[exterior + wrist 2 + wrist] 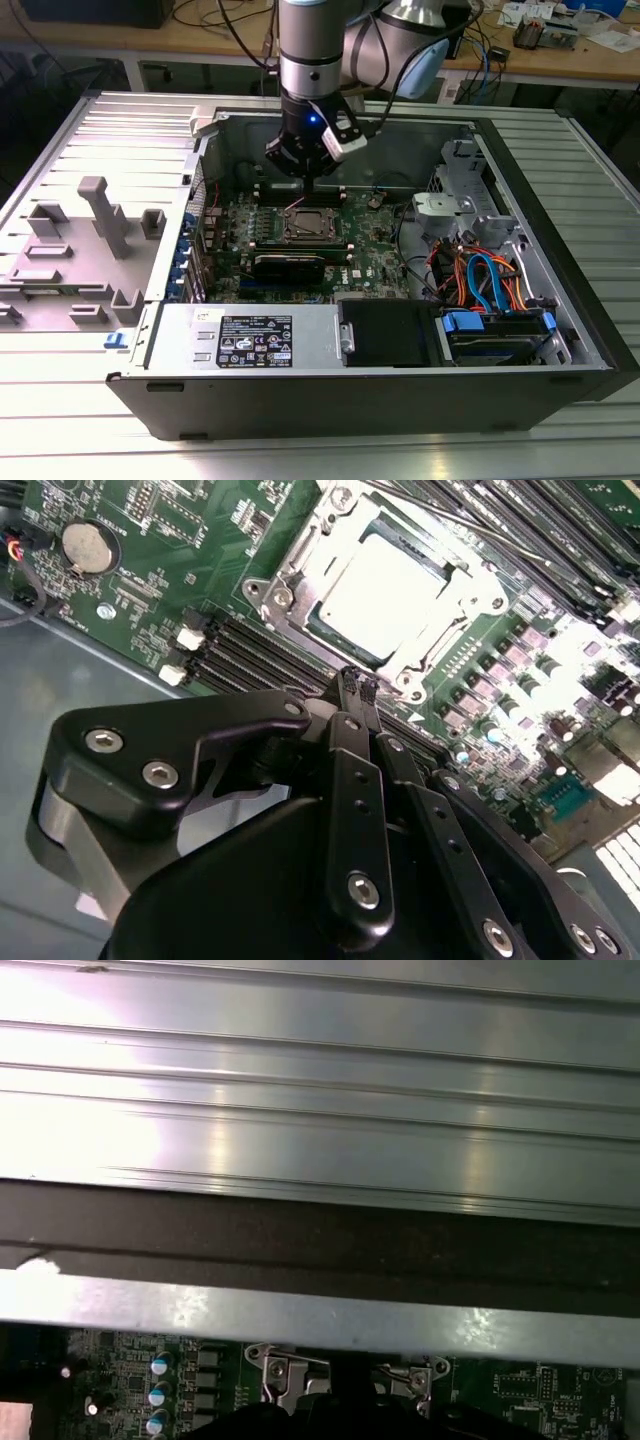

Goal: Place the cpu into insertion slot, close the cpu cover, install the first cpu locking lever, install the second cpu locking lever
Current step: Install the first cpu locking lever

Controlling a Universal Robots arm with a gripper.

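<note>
**Gripper** (358,685): fingers drawn together to a narrow tip with nothing between them. In the exterior view it hangs (316,178) over the board (375,245), inside the open case (560,260). The tip is just beside the slot (305,226), over the memory slots (260,655). Judged: the fingers are pinched so the tip acts as a slim pusher among crowded parts, not as a grasper.

**Cpu** (385,590): lies flat and square in the slot, its dull silver top showing. Judged: placement is done, since it sits level with no corner raised.

**Cover** (295,575): lies down around the cpu, which shows through its window. Judged: closed, so its frame bears on the chip's edges and keeps it seated. Its near corners show in the first wrist view (285,1372), below the case wall (320,1315).

**Levers**: cannot tell whether either one is latched.

**Case**: lies on its side on the ribbed table (300,440) with the open face up. Judged: this keeps the board level and lets the arm reach it from above
</note>
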